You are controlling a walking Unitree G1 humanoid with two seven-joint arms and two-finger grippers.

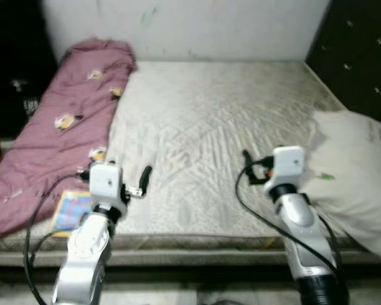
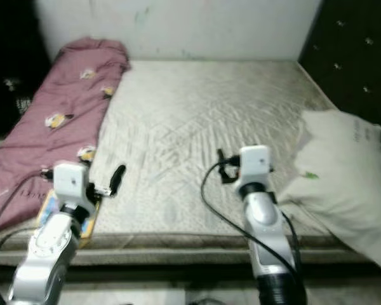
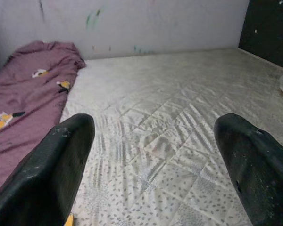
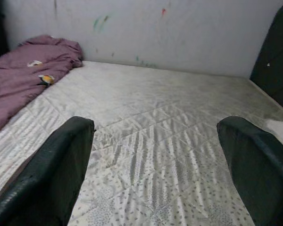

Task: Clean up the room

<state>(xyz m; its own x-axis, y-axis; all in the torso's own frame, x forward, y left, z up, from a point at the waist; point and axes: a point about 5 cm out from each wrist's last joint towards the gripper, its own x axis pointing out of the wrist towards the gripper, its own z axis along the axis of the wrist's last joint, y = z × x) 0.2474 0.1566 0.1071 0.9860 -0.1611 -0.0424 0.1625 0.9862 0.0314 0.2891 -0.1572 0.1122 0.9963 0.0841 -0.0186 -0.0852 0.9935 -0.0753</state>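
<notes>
Grey quilted mattress (image 1: 209, 127) fills the bed, with a maroon blanket (image 1: 57, 133) bunched along its left side and a white pillow (image 1: 359, 178) at its right edge. A book (image 1: 70, 213) lies at the near left corner. Left gripper (image 3: 153, 165) and right gripper (image 4: 155, 160) hover over the near edge, jaws spread wide, holding nothing.

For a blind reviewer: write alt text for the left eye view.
A bare quilted mattress with a maroon blanket along its left edge and a white pillow at right. Both tools, left and right, hover open above its near edge.
</notes>
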